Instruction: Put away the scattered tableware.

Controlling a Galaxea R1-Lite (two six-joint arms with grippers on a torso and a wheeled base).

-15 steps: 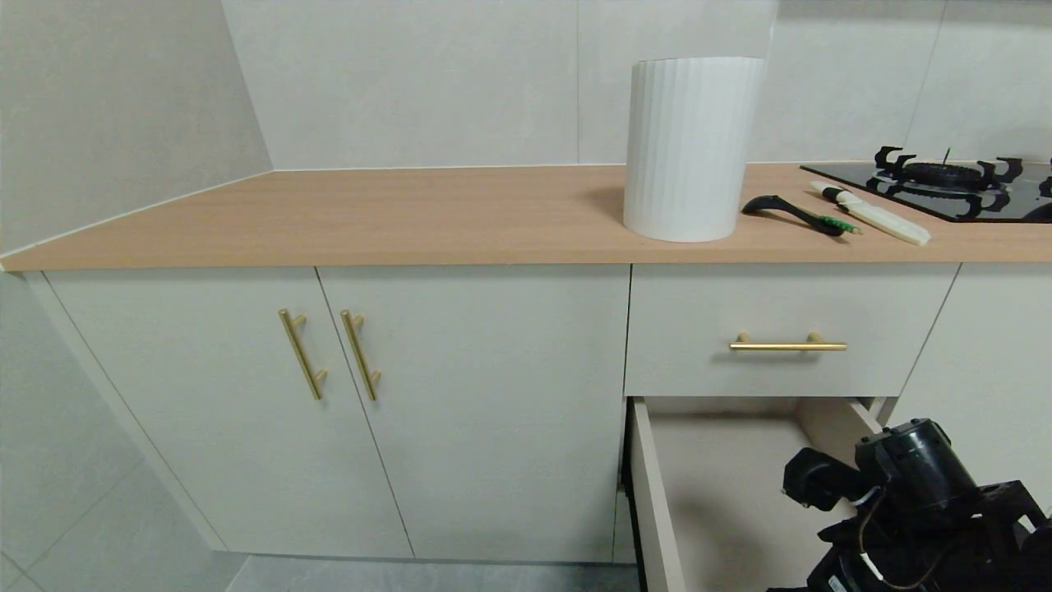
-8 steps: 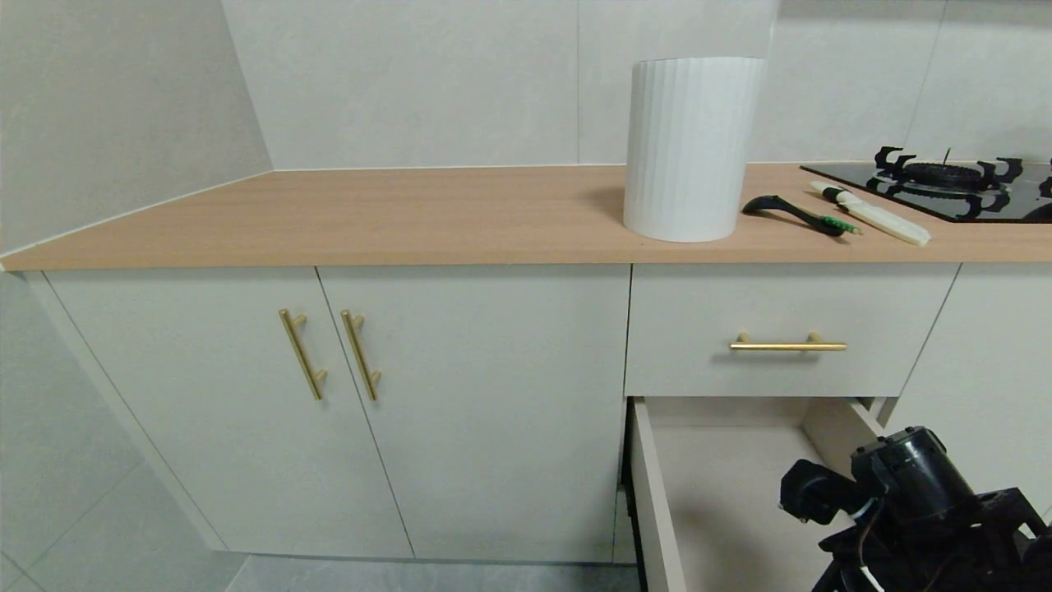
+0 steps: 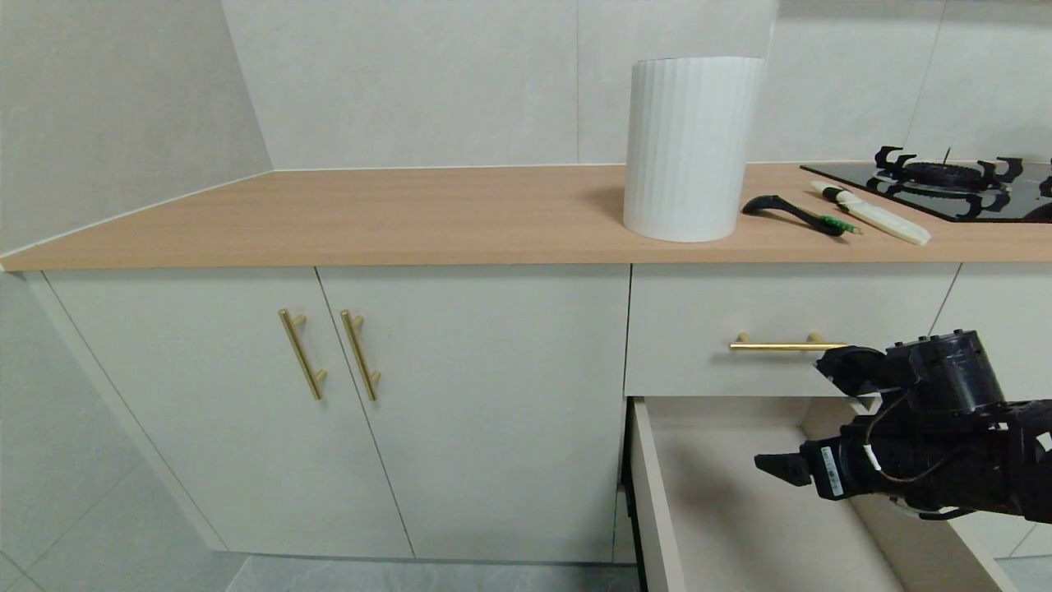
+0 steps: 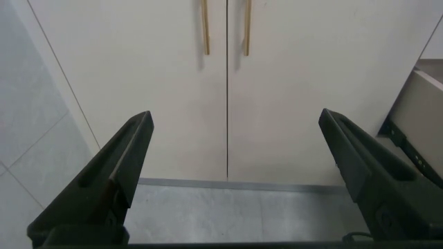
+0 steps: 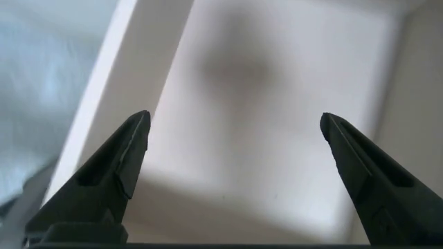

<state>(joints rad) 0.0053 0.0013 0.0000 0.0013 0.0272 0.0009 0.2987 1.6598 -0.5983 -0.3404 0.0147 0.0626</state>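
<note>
- A black ladle [image 3: 791, 212] with a green-ended handle and a pale long utensil [image 3: 876, 216] lay together on the counter [image 3: 411, 218], well above the right gripper [image 3: 801, 413] and its jaws
- Those jaws gaped wide over the open drawer [image 3: 655, 493]
- The left gripper [image 4: 235, 131] had its jaws spread too, facing the cupboard doors [image 4: 138, 83]

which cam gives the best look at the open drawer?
Head view: the open drawer shows pulled out, with its left wall and floor. Right wrist view frames part of its inside; left wrist view catches one corner.
</note>
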